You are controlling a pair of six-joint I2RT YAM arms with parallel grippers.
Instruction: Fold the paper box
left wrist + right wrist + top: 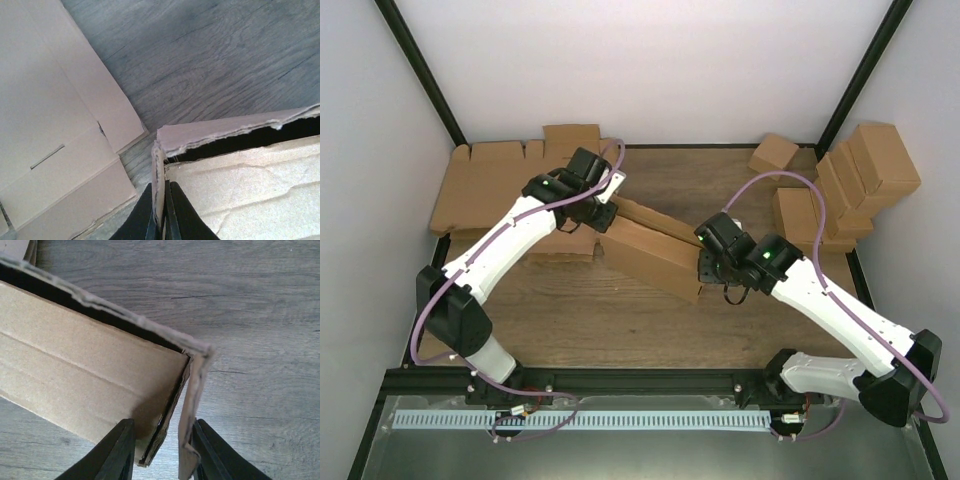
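Observation:
The paper box (655, 255), a brown cardboard blank partly folded into a long shallow shape, lies tilted across the middle of the table. My left gripper (610, 218) is at its far left end. In the left wrist view the gripper (161, 226) is shut on the box's upright end wall (158, 175). My right gripper (706, 268) is at the box's near right end. In the right wrist view the gripper (162, 452) is open and straddles the box corner (100, 375). A loose end flap (192, 405) rests against the right finger; the left finger stands clear of the panel.
A pile of flat cardboard blanks (490, 185) lies at the back left, also seen in the left wrist view (50, 125). A cluster of ready-made brown boxes (860, 180) stands at the back right, with one small box (773, 155) apart. Dark frame posts rise at the back corners.

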